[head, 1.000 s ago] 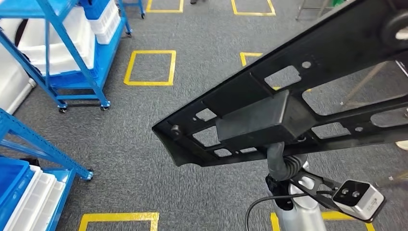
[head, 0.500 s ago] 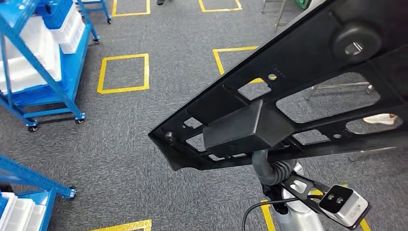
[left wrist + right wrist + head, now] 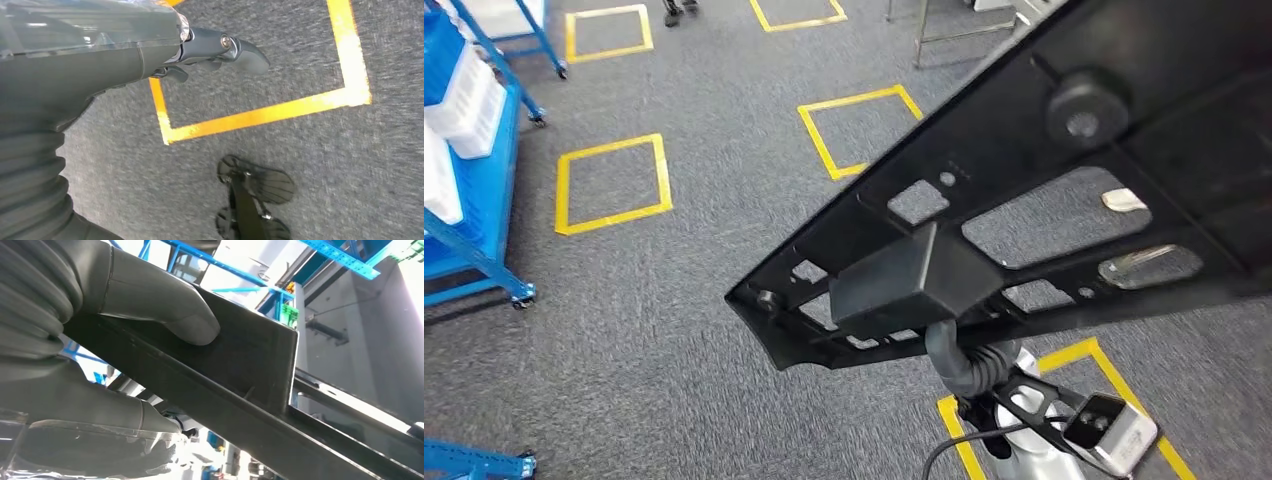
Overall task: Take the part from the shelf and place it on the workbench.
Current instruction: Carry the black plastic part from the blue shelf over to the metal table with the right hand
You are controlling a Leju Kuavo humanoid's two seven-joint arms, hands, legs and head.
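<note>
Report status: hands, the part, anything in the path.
Right hand grips the black part, carried above the grey floor. Left hand hangs low, holding nothing, fingers look open. Blue shelf cart off to the left; workbench not sighted.

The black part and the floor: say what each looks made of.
Part: likely moulded plastic, matte black. Signs: thin ribbed walls, cut-out windows, a box-shaped boss, soft dull sheen; painted metal cannot be ruled out. The right hand grips its edge.
Floor: looks like short-pile grey carpet, with a speckled, fibrous texture. The yellow squares look like tape or paint.
</note>
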